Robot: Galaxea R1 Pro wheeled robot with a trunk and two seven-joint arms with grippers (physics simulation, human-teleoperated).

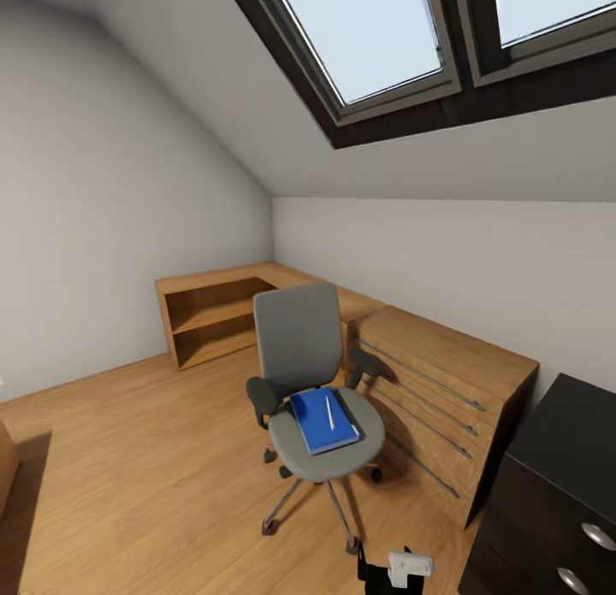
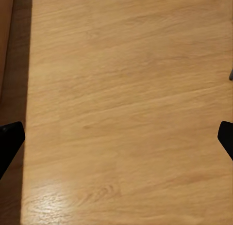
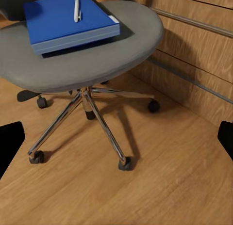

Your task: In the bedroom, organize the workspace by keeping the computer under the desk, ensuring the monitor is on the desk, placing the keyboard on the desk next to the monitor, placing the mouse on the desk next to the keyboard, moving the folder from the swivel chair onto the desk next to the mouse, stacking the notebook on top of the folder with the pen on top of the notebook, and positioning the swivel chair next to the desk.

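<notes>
At the near edge of the head view, the right gripper is seen low over the wooden floor, and a corner of the black desk with its round silver knobs is seen at the lower right. In the right wrist view, the two dark fingertips are set wide apart at opposite edges, with nothing held between them; the same wide, empty spread is shown by the left gripper's fingertips over bare floor in the left wrist view. Just beyond the right gripper, the swivel chair is stood on its chrome star base and casters, close beside a light wooden drawer chest. On the grey seat, the blue folder is laid flat, and the white pen is rested on top of it; a thin dark edge seen beneath the folder cannot be identified with certainty. Farther back, a low wooden shelf unit is set against the grey wall, joined to the chest at the corner. Overhead, skylight windows are set in the sloped ceiling.
</notes>
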